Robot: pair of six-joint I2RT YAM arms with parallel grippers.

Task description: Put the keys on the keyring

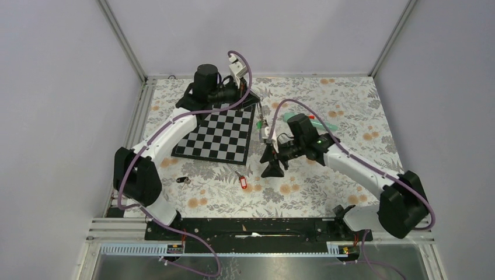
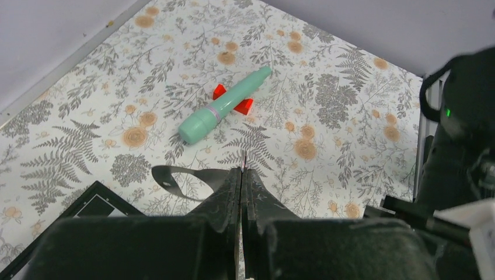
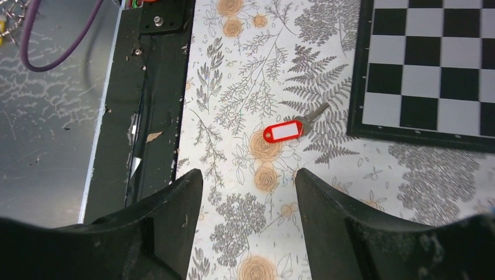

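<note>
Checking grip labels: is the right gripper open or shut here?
Open. The right gripper shows jaws apart and empty in its wrist view; the red-tagged key lies loose beyond them.

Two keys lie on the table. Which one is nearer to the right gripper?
The red-tagged key, just ahead of the open right gripper; the black-tagged key lies farther off, toward the left arm.

In the right wrist view, the black-and-white chequered board [image 3: 426,64] is cut off by the top and right edges. In the left wrist view, the red plastic piece [image 2: 244,107] is partly covered by the teal tube [image 2: 225,105]. A thin tip just above the pressed-together left gripper [image 2: 241,172] is too small to be identified. From above, the small dark-tagged key [image 1: 182,180] at the near left has its metal blade showing beside the tag.
</note>
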